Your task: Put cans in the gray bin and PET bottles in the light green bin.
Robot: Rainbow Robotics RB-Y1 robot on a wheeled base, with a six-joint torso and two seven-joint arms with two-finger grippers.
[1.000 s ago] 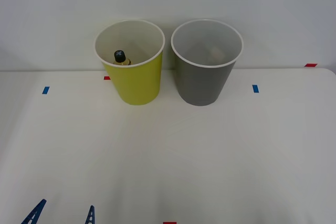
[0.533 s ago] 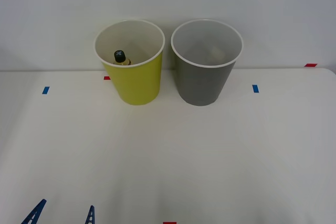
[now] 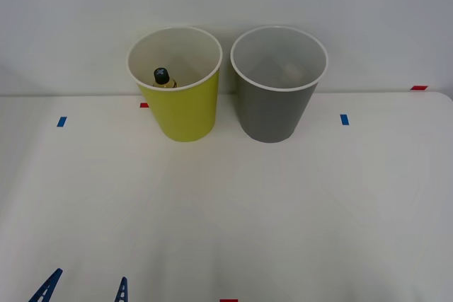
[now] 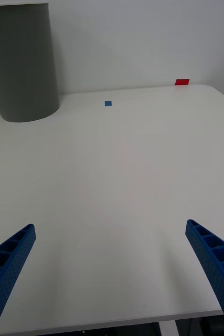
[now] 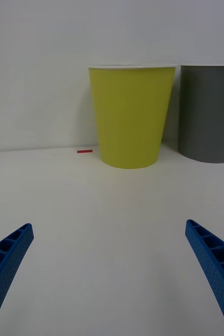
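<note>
Green bin (image 3: pixel 180 107) holding bottle (image 3: pixel 163 78), gray bin (image 3: pixel 274 104) beside it at table (image 3: pixel 283 203) far edge, left gripper (image 3: pixel 83 289) fingers apart at near edge, right gripper (image 4: pixel 112 278) fingers spread.

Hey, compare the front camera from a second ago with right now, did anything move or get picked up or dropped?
Nothing visibly changed. The PET bottle is upright inside the light green bin as before, the gray bin sits beside it in the same spot, and the left claw is open at the near table edge, just where it was. The right claw is open over bare table.
</note>
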